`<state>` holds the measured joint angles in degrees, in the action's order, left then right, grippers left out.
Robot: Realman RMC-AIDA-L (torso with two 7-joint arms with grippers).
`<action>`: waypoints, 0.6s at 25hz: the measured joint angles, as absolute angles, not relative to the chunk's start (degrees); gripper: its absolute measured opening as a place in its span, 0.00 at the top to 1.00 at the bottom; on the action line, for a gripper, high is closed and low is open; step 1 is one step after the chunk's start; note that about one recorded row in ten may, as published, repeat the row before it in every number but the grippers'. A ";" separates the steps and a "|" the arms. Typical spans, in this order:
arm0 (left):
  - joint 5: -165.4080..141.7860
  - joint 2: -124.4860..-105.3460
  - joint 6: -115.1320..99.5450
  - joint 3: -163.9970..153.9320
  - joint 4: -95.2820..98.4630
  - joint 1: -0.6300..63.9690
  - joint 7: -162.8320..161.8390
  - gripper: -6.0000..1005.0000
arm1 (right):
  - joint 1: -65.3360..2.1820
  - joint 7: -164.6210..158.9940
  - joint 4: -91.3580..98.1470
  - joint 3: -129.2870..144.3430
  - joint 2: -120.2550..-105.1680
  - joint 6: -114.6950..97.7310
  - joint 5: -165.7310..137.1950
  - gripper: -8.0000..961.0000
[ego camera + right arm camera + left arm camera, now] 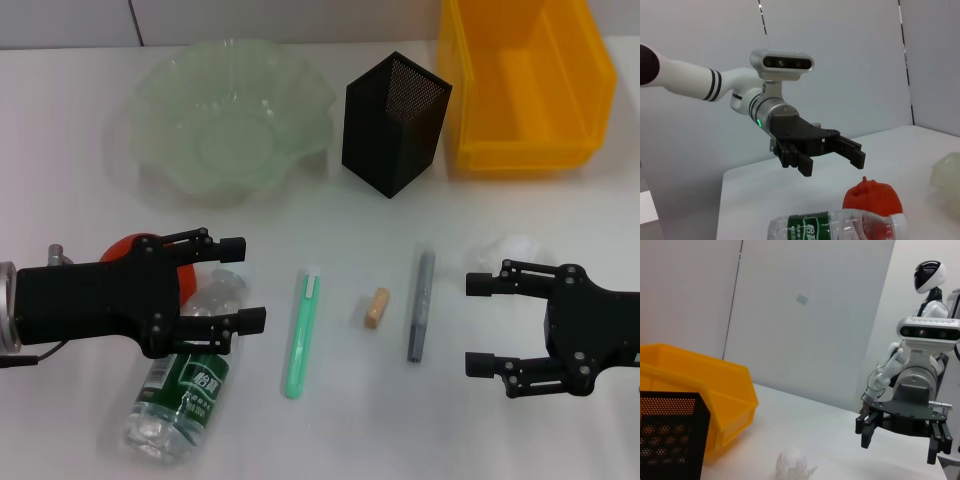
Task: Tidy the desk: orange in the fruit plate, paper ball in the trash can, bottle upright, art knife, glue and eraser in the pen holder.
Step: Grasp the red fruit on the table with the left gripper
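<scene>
The red-orange orange [128, 246] sits at the near left, partly hidden behind my open left gripper [252, 281], which hovers over it and over the neck of the bottle [185, 388] lying on its side. In the right wrist view the left gripper [832, 161] hangs above the orange [873, 197] and the bottle [830, 226]. A green stick [300, 332], the tan eraser [376, 308] and a grey stick [420, 305] lie mid-table; I cannot tell which is the art knife and which the glue. My right gripper [470, 325] stands open beside the paper ball [515, 248].
At the back stand the pale-green fruit plate [165, 80], the black mesh pen holder [393, 120] and the yellow trash can [525, 150]. The left wrist view shows the trash can [715, 395], the pen holder [670, 435], the paper ball [791, 462] and the right gripper [899, 446].
</scene>
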<state>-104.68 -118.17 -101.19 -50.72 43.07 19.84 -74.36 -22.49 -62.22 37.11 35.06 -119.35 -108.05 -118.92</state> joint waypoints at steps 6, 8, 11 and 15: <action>-104.63 -118.23 -101.23 -50.71 43.05 19.93 -74.35 0.14 | -22.49 -62.22 37.09 35.06 -119.36 -107.94 -118.92 0.13; -104.62 -118.27 -101.23 -50.71 43.05 20.02 -74.35 0.14 | -22.45 -62.22 37.09 35.06 -119.35 -107.92 -118.92 0.13; -104.59 -118.30 -101.21 -50.71 43.06 20.09 -74.36 0.14 | -22.40 -62.22 37.09 35.02 -119.36 -107.88 -118.92 0.14; -104.58 -118.30 -101.18 -50.71 43.07 20.12 -74.37 0.14 | -22.35 -62.22 37.09 34.90 -119.41 -107.82 -118.92 0.14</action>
<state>-104.58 -118.30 -101.18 -50.71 43.07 20.12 -74.37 -22.35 -62.22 37.09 34.90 -119.41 -107.82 -118.92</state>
